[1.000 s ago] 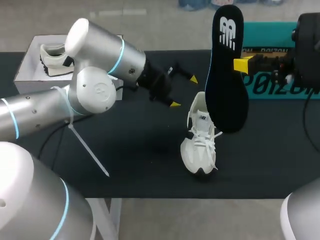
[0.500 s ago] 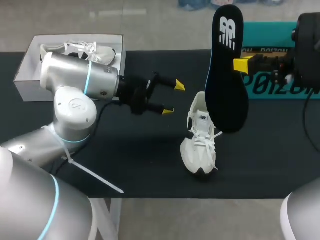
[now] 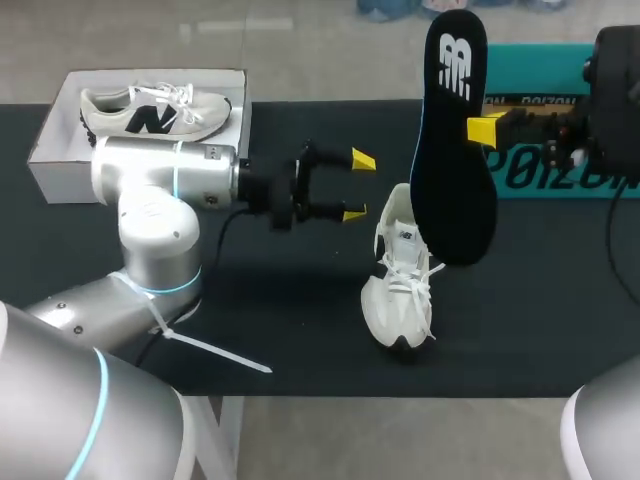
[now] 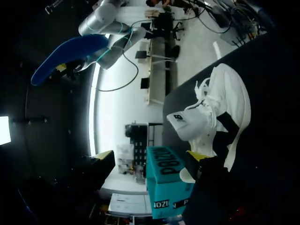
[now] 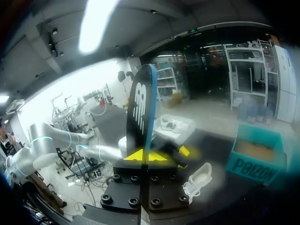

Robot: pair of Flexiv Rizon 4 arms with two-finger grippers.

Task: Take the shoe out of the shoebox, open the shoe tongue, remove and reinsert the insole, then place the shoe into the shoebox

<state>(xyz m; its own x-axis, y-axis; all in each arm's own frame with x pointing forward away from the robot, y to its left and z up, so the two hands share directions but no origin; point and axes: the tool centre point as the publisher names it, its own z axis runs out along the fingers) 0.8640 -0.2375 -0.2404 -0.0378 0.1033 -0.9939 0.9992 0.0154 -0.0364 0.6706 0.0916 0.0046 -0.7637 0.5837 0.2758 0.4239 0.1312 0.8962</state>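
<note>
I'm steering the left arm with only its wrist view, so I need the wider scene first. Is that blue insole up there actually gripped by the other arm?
Observer: Yes. In the right wrist view the right gripper is shut on the insole, with both yellow tips pinching its edge.
Operator: How is it oriented?
Observer: The head view shows it upright, logo end on top, with its black upper face toward that camera.
Operator: Where is the shoebox? I only see a teal box.
Observer: A white shoebox sits at the far left corner of the table, with a second shoe lying inside it.
</note>
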